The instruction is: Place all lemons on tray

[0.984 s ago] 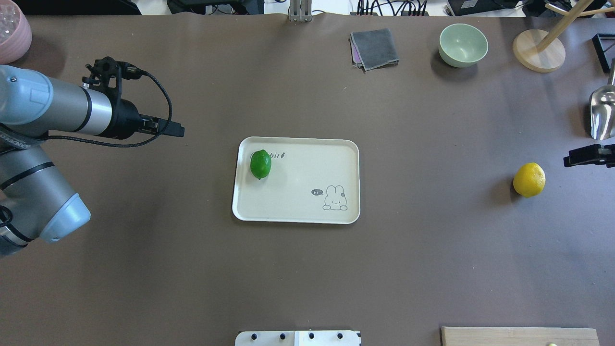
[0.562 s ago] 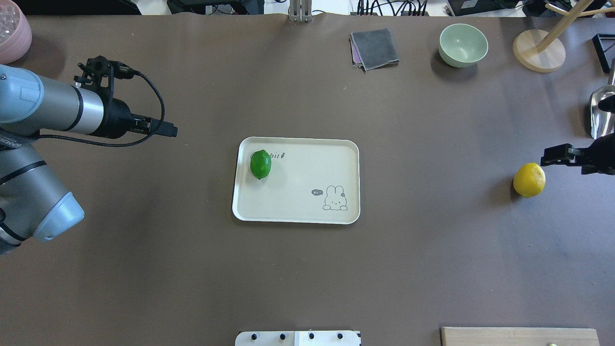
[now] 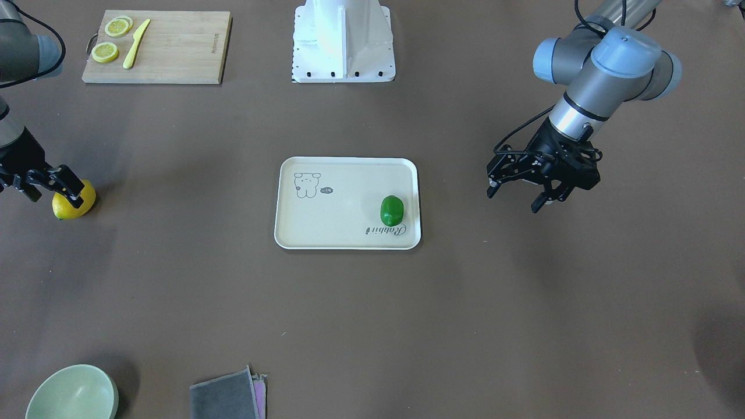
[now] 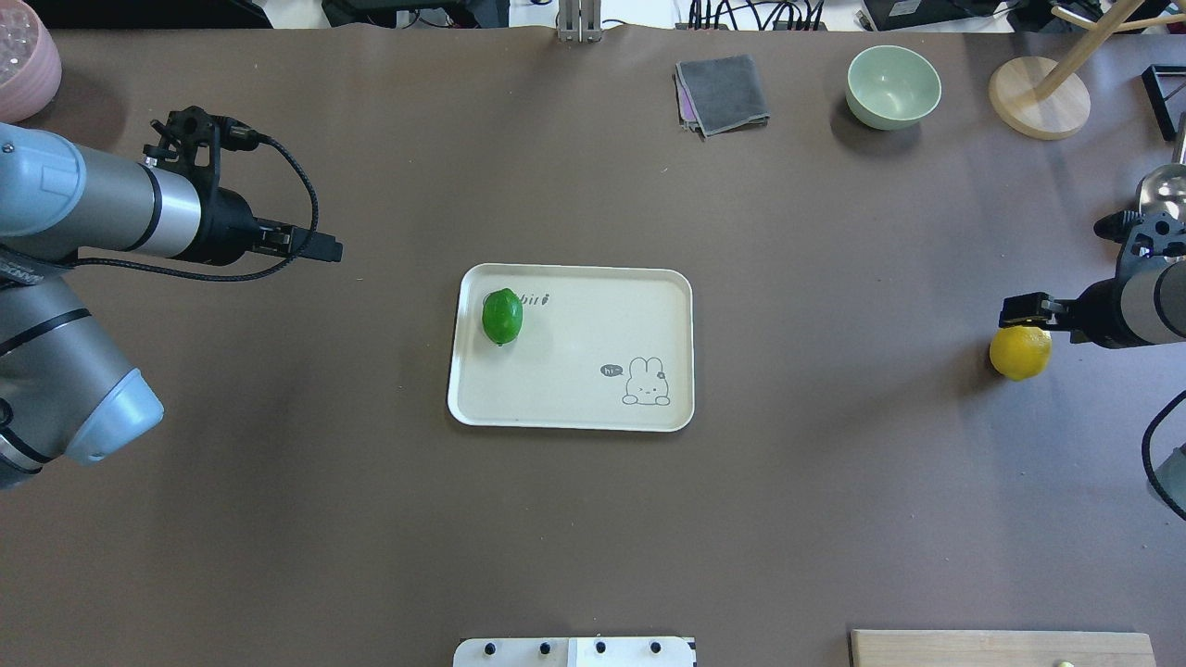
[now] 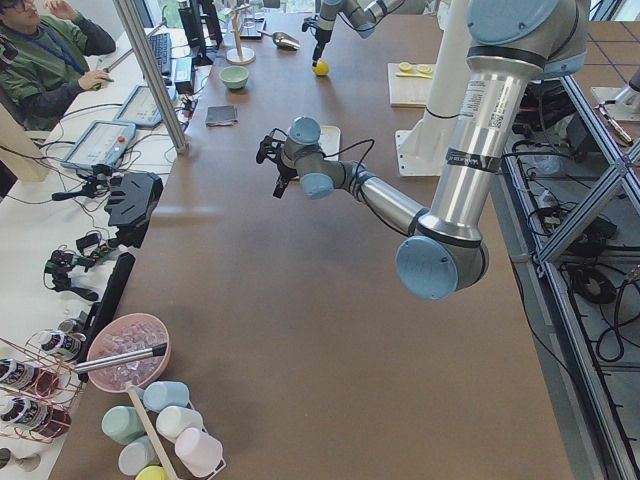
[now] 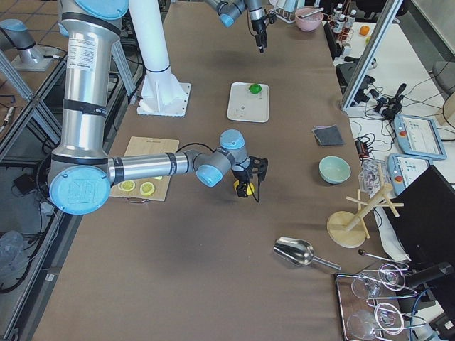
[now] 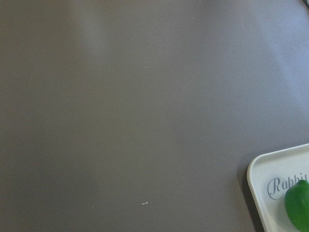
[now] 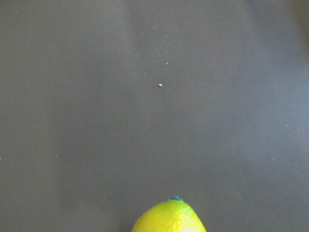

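Yellow lemon (image 4: 1019,357) lies just under the spread right jaws.

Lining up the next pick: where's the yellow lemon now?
Overhead view: yellow lemon on bare table at far right, well right of the tray, right gripper at it.

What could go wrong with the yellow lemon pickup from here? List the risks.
1. The open right gripper sits over one edge of the yellow lemon, not clearly centred; closing there could squirt the round fruit away.
2. The green lemon lies loose near one end of the tray; a rough drop-off might knock it or let either fruit roll over the low rim.
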Controlling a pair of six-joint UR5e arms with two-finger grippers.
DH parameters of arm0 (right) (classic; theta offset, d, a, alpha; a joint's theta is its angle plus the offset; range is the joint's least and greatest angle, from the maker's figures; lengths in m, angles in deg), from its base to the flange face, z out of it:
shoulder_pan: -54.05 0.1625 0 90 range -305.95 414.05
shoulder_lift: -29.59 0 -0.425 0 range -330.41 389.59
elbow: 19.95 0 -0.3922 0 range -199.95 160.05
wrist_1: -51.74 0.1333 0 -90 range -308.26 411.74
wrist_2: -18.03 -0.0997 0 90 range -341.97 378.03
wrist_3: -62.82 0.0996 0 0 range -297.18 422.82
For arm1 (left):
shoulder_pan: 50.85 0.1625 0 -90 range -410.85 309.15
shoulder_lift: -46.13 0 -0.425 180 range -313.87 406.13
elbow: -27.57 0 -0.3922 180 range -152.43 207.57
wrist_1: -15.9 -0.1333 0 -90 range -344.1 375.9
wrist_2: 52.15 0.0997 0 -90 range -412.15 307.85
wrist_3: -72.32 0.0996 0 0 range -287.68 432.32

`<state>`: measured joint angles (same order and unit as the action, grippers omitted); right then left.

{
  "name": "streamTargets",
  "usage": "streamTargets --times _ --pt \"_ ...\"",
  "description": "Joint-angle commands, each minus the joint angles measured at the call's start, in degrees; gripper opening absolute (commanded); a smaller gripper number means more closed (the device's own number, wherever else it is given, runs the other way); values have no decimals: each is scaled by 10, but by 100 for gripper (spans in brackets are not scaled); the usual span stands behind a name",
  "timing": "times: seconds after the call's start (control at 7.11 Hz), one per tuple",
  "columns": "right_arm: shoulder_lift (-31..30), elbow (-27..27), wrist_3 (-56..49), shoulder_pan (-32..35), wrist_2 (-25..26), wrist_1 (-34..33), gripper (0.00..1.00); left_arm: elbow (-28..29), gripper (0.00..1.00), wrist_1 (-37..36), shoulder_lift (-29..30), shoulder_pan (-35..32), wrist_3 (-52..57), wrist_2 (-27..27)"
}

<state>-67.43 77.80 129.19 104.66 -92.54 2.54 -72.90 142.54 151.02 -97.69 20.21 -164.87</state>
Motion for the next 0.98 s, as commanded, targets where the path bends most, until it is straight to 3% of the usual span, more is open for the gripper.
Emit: streamTargets --times 0.0,0.28,0.42,0.56,0.84 --pt "11 -8 30 -37 32 5 100 0 98 0 0 0 0 0" --pt "5 -9 33 -61 64 5 96 -1 98 1 -1 0 -3 0" --pt "7 -8 42 -66 77 5 40 -1 98 1 -1 1 -4 0" --pt "10 -5 43 -67 78 4 0 -1 98 2 -1 1 -4 1" --pt "23 45 44 -67 78 0 0 1 98 2 -1 4 -5 1"
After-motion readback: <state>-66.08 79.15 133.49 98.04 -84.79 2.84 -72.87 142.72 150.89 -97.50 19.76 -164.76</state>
